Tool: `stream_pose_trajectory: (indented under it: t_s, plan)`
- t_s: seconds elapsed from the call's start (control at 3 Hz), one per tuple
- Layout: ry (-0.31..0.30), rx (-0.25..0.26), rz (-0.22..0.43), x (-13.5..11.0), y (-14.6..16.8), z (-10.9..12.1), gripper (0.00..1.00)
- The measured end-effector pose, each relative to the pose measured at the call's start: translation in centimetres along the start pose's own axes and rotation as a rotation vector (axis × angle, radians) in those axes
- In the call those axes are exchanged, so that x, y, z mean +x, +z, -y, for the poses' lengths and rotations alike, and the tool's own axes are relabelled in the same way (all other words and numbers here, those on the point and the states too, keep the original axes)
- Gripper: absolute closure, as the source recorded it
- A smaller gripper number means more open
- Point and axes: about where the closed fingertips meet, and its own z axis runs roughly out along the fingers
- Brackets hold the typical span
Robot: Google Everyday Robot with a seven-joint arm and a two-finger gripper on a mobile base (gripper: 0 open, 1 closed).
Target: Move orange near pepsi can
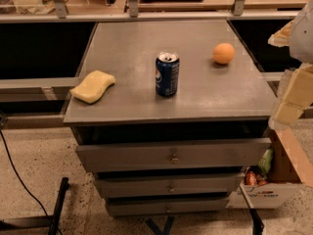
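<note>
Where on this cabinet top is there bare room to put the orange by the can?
Bare top right of the can, in front of the orange; also between can and sponge, and along the back left. Nowhere crowded. The tool sits off the right edge.

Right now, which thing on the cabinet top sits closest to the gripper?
The orange, round, back right. The gripper hangs off the right edge; the pepsi can and yellow sponge sit farther left.

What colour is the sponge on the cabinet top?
Pale yellow sponge, in the camera view; tool hangs at right edge.
</note>
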Motion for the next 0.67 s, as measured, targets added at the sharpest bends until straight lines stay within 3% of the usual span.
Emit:
stream_pose_trajectory:
  t_s: [0.33, 0.67]
  plan:
    - [0.0, 0.0, 0.0, 0.0, 0.0, 0.0, 0.0]
    - [0.03, 0.037, 0.009, 0.4, -0.1, 1.2, 0.0]
